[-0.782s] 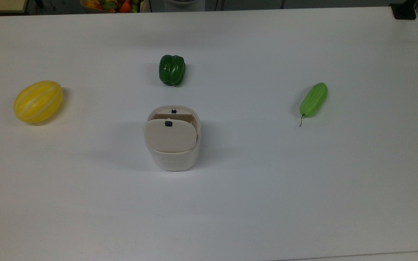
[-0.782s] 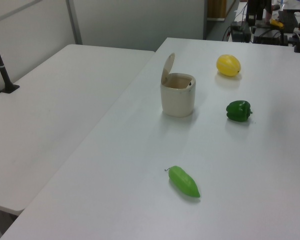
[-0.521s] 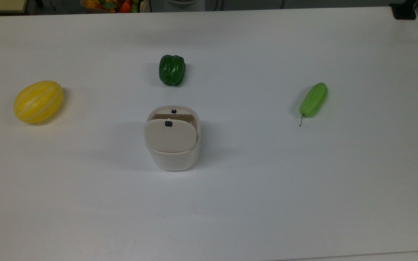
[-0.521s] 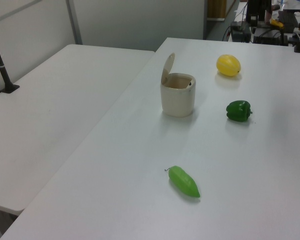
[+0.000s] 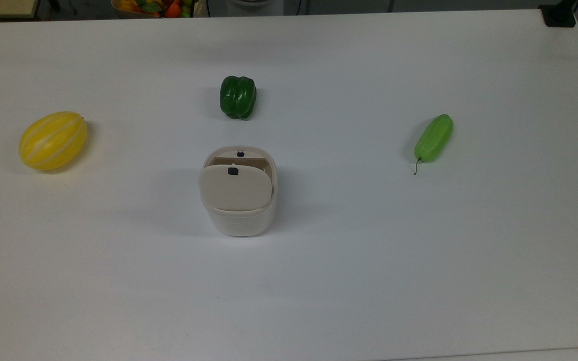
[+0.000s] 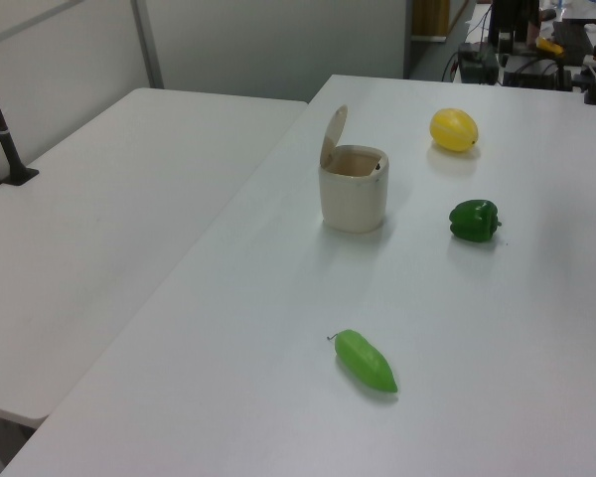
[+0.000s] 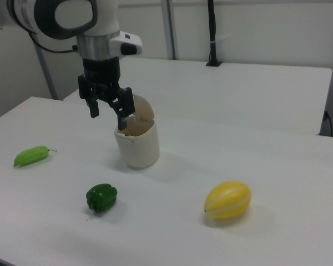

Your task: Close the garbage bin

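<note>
Nothing has moved since before: the garbage bin (image 5: 239, 195) sits mid-table with its lid (image 6: 333, 136) still standing up, so closing is not done, and the gripper (image 7: 107, 115) hangs nearby, fingers spread apart and holding nothing.

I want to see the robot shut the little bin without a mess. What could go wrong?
1. The lid stands nearly upright and the open gripper hangs in front of the bin. A push on the wrong face might force the lid further open.
2. The bin looks light. A sideways shove could slide or tip it on the smooth table.
3. A sliding bin might bump the green pepper close by.
</note>
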`<state>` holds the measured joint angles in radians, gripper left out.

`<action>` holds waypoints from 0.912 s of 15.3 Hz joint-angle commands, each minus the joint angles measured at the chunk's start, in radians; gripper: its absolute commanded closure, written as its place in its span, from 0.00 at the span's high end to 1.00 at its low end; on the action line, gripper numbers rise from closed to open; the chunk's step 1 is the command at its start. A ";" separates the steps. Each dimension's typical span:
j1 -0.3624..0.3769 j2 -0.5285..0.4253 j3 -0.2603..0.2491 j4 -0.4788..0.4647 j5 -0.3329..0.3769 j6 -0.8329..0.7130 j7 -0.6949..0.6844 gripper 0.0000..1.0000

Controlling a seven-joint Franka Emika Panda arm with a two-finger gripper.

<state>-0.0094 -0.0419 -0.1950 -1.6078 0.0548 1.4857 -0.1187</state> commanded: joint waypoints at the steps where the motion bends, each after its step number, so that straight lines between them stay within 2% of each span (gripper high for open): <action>1: 0.003 -0.009 -0.004 0.011 -0.015 -0.021 -0.012 1.00; 14: 0.003 -0.010 -0.006 0.014 -0.024 -0.061 -0.016 1.00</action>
<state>-0.0122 -0.0420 -0.1983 -1.5977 0.0488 1.4476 -0.1187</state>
